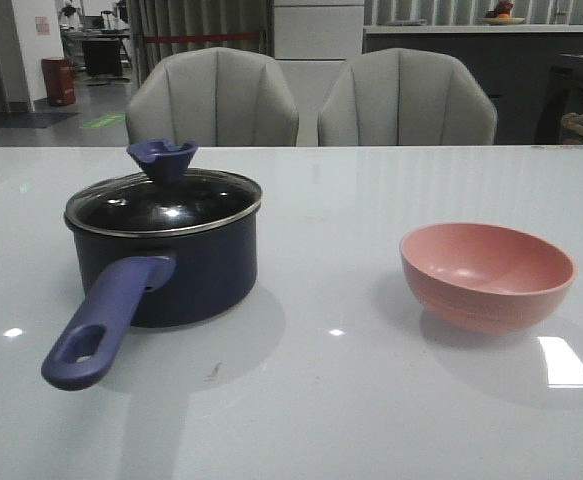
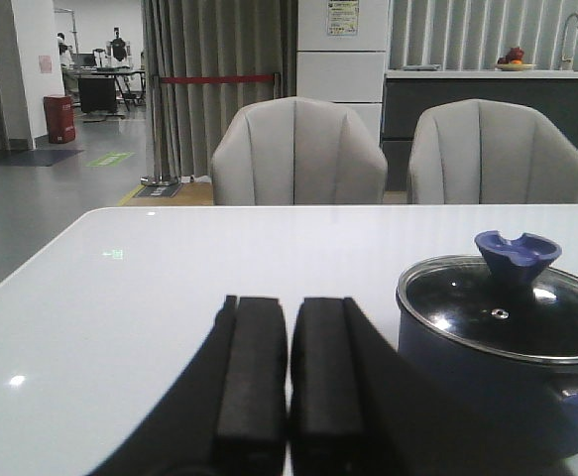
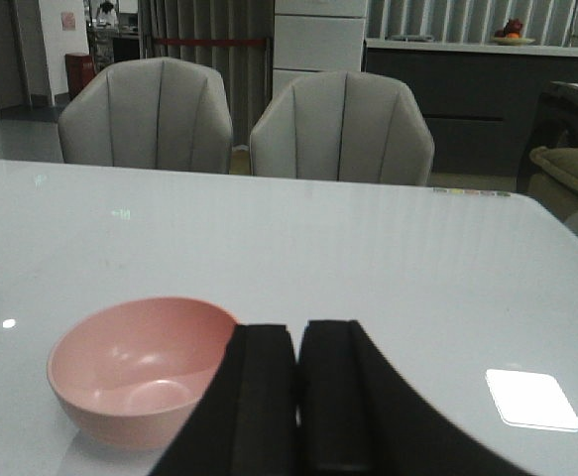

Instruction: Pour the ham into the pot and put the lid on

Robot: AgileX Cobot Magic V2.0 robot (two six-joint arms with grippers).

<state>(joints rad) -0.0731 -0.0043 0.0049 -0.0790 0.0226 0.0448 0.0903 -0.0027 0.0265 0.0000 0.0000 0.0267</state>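
The dark navy pot [image 1: 186, 265] stands on the left of the table, its purple-blue handle [image 1: 101, 325] pointing to the front. The glass lid [image 1: 163, 203] with its blue knob [image 1: 162, 158] sits on it. The pot also shows in the left wrist view [image 2: 467, 367] with the lid [image 2: 507, 317] on. The ham is hidden; I see none in the pink bowl [image 1: 487, 274], which looks empty in the right wrist view [image 3: 135, 367]. My left gripper [image 2: 289, 317] is shut and empty, beside the pot. My right gripper [image 3: 298, 342] is shut and empty, beside the bowl. Neither gripper shows in the front view.
Two grey chairs [image 1: 213, 100] [image 1: 405, 98] stand behind the white table's far edge [image 1: 301, 148]. A bright light patch [image 1: 563, 362] reflects on the table near the bowl.
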